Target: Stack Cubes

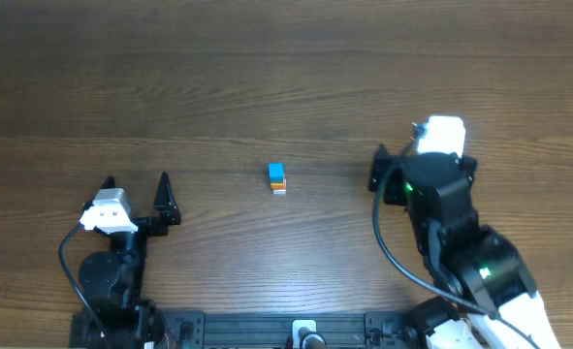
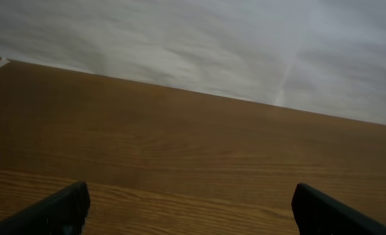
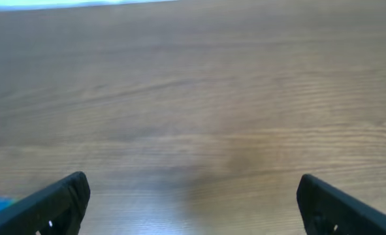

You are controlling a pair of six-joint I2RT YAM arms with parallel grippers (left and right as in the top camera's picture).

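The bench (image 1: 267, 78) is mid-brown wood with darker grain lines running along its length. The stack of cubes (image 1: 277, 178) is bright blue on top, orange beneath and white at the bottom. The left arm (image 1: 116, 257) is black, with a white and pale grey block (image 1: 110, 209) at its wrist. The right arm (image 1: 451, 218) is black too, with a white cap (image 1: 441, 134), small green lights (image 1: 484, 272) and white casing near its base. The wall (image 2: 193, 46) behind the bench is plain greyish white.
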